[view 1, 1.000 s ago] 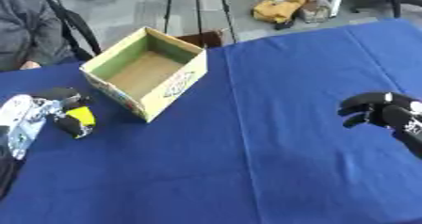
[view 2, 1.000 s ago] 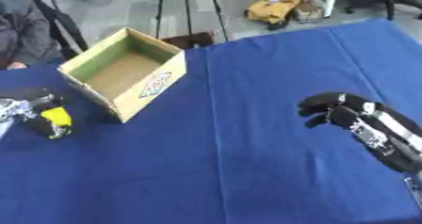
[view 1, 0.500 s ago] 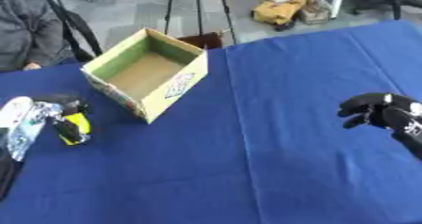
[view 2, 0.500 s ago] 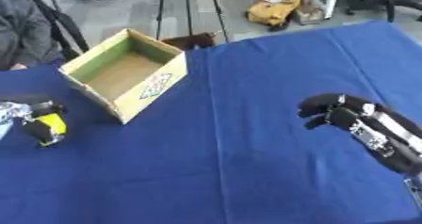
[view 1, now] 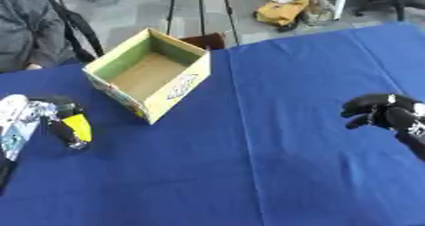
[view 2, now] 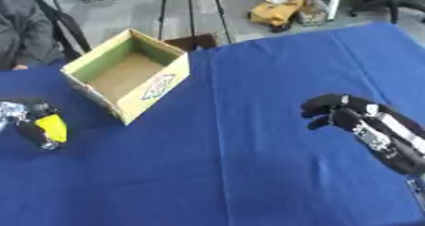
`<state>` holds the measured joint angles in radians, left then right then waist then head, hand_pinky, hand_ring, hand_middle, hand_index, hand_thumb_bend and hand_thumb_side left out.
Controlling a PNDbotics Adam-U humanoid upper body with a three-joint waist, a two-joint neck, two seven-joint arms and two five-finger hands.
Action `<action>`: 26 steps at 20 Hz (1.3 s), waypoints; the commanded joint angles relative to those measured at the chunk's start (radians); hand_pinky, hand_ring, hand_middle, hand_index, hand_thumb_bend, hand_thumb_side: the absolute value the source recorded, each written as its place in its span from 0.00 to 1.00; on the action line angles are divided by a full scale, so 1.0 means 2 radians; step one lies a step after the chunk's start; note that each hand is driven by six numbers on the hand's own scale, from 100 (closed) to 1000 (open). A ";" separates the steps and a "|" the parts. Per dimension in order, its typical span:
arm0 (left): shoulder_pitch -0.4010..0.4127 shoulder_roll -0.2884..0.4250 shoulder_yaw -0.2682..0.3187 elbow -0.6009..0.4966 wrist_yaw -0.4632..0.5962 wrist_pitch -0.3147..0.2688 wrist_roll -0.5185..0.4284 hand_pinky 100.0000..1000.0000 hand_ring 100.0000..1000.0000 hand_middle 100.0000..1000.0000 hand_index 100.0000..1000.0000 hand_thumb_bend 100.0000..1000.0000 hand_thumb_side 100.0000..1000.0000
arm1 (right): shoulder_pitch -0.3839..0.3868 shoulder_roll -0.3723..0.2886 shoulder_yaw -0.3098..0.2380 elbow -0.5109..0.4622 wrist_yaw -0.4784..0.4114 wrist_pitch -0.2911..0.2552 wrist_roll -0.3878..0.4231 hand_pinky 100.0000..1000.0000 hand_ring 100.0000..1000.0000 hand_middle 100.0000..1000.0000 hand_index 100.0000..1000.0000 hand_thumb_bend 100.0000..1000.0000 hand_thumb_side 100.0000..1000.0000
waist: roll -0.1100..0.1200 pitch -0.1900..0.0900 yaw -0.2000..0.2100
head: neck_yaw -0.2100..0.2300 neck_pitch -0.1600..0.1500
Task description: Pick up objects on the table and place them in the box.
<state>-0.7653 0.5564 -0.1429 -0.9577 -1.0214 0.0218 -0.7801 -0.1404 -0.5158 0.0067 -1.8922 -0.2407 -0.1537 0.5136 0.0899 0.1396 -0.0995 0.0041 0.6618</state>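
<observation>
- Left hand: at the left edge of the table, fingers curled round a yellow object. The arm behind it is cut off by the frame edge, showing only a silver and white segment.
- Yellow object: held in the left hand, low over the cloth, beside and clear of the box. Dark fingers cover part of it, so its kind cannot be made out.
- Right hand: at the right side, fingers curled inward and holding nothing. It hovers over bare cloth, well apart from the box, and its forearm runs off the lower right corner.
- Cardboard box: open at the top, set askew on the far left part of the table, its interior bare. A printed mark on its side is illegible.
- Blue tablecloth: covers the whole table.
</observation>
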 commanded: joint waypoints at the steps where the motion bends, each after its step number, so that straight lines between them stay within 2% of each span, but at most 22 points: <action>1: -0.006 0.023 0.008 -0.008 -0.003 0.000 -0.007 0.68 0.66 0.69 0.85 0.36 0.20 | -0.004 -0.011 -0.004 -0.004 -0.004 -0.001 0.000 0.69 0.78 0.75 0.83 0.00 0.77 | -0.002 -0.008 0.001 | -0.002 -0.003; 10: 0.002 0.017 0.005 0.002 -0.001 0.003 -0.020 0.61 0.59 0.63 0.81 0.30 0.18 | -0.004 -0.010 -0.005 -0.004 -0.003 -0.002 0.000 0.69 0.78 0.75 0.83 0.00 0.77 | -0.004 -0.007 0.001 | -0.003 -0.004; 14: 0.002 0.015 0.004 0.003 0.000 0.005 -0.011 0.52 0.50 0.52 0.72 0.17 0.14 | -0.003 -0.010 -0.006 -0.004 -0.003 -0.003 0.000 0.69 0.78 0.75 0.83 0.00 0.77 | -0.004 -0.006 0.001 | -0.004 -0.004; 17: 0.001 0.013 0.007 0.000 0.001 0.010 0.011 0.45 0.43 0.44 0.61 0.00 0.10 | -0.003 -0.009 -0.006 -0.003 -0.002 -0.003 0.000 0.69 0.78 0.75 0.83 0.00 0.77 | -0.004 -0.006 0.001 | -0.004 -0.003; 21: -0.003 0.010 0.012 -0.013 0.013 0.017 0.046 0.44 0.41 0.42 0.59 0.00 0.11 | -0.003 -0.009 -0.006 -0.003 -0.003 -0.003 -0.001 0.69 0.78 0.75 0.83 0.00 0.77 | -0.005 -0.007 0.002 | -0.005 -0.004; 26: -0.020 0.015 0.021 -0.059 0.035 0.025 0.080 0.44 0.41 0.41 0.59 0.00 0.12 | -0.002 -0.010 -0.006 -0.002 -0.003 -0.002 0.000 0.69 0.78 0.75 0.83 0.00 0.77 | -0.004 -0.009 0.002 | -0.006 -0.003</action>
<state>-0.7771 0.5535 -0.1194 -1.0363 -0.9645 0.0691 -0.6395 -0.1391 -0.5158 0.0059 -1.8868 -0.2411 -0.1554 0.5125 0.0851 0.1383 -0.0968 -0.0036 0.6618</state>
